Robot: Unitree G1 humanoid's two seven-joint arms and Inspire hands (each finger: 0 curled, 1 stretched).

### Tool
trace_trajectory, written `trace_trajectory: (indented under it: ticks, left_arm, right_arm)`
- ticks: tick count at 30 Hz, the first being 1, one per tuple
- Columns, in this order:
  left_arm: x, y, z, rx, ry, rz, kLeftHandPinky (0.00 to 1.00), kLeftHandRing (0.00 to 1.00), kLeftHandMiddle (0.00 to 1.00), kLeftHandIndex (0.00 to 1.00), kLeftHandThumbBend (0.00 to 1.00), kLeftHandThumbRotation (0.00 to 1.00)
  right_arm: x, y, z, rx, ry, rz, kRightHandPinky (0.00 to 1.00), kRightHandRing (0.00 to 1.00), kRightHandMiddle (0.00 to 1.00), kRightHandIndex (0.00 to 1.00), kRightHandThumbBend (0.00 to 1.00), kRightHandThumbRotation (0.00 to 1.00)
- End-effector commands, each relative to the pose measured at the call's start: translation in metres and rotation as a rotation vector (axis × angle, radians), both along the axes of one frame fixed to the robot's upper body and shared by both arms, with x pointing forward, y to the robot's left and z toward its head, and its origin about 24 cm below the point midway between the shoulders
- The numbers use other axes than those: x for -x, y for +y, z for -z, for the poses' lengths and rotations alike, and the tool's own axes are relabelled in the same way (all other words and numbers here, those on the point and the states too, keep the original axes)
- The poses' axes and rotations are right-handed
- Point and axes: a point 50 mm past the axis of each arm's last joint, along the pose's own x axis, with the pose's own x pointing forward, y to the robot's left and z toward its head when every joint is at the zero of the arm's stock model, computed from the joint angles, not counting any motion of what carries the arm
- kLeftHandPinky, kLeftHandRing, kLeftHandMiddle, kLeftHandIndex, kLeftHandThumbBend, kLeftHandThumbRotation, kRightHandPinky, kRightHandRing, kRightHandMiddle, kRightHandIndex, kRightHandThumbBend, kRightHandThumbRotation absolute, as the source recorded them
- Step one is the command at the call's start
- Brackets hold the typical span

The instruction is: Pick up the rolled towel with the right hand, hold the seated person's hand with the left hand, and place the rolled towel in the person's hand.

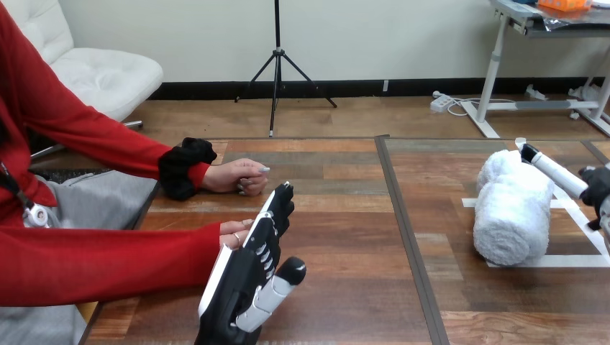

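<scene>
Rolled towel (512, 212) lay on the table (338, 215), my right hand (595, 188) reaching straight-fingered over its top. My left hand (248, 272), fingers straight and together, stood just beside the person's nearer hand (231, 234).

No legible text, numbers or labels anywhere. White tape lines (547, 262) on the brown wooden table (338, 215), lower right of frame, carry no print.

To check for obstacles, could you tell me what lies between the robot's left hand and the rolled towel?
In the head view, just bare table, a dark seam and a white tape mark lie between the left hand and the rolled towel.
</scene>
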Motion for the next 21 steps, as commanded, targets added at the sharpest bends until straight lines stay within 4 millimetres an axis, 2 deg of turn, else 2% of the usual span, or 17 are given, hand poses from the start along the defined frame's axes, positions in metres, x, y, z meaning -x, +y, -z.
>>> trace_trajectory:
  ticks: [1, 11, 14, 17, 18, 21]
  left_arm:
    - [-0.012, -0.006, -0.027, 0.033, -0.157, 0.001, 0.99, 0.97, 0.99, 0.96, 1.00, 0.78]
    - [-0.008, -0.006, -0.027, 0.039, -0.164, 0.002, 0.98, 0.97, 0.98, 0.96, 1.00, 0.78]
    - [-0.007, -0.006, -0.028, 0.041, -0.166, 0.001, 0.98, 0.97, 0.98, 0.95, 1.00, 0.78]
    - [-0.005, -0.007, -0.028, 0.045, -0.164, 0.000, 0.98, 0.96, 0.98, 0.95, 1.00, 0.78]
    - [-0.005, -0.007, -0.029, 0.047, -0.163, -0.001, 0.97, 0.96, 0.98, 0.95, 1.00, 0.78]
    - [-0.003, -0.007, -0.029, 0.053, -0.163, -0.005, 0.97, 0.96, 0.97, 0.95, 1.00, 0.78]
  right_arm:
    - [-0.028, 0.016, -0.049, 0.061, -0.102, -0.091, 0.99, 1.00, 1.00, 1.00, 0.99, 1.00]
    - [-0.028, 0.023, -0.040, 0.093, -0.042, -0.138, 0.99, 1.00, 1.00, 1.00, 0.97, 1.00]
    - [-0.028, 0.025, -0.038, 0.123, -0.031, -0.150, 0.92, 1.00, 1.00, 1.00, 0.98, 1.00]
    - [-0.028, 0.027, -0.035, 0.142, -0.026, -0.158, 0.80, 0.98, 1.00, 0.99, 0.99, 1.00]
    - [-0.028, 0.027, -0.034, 0.143, -0.025, -0.159, 0.73, 0.97, 0.99, 0.99, 0.99, 1.00]
    - [-0.029, 0.030, -0.032, 0.154, -0.019, -0.164, 0.66, 0.96, 0.99, 0.99, 1.00, 1.00]
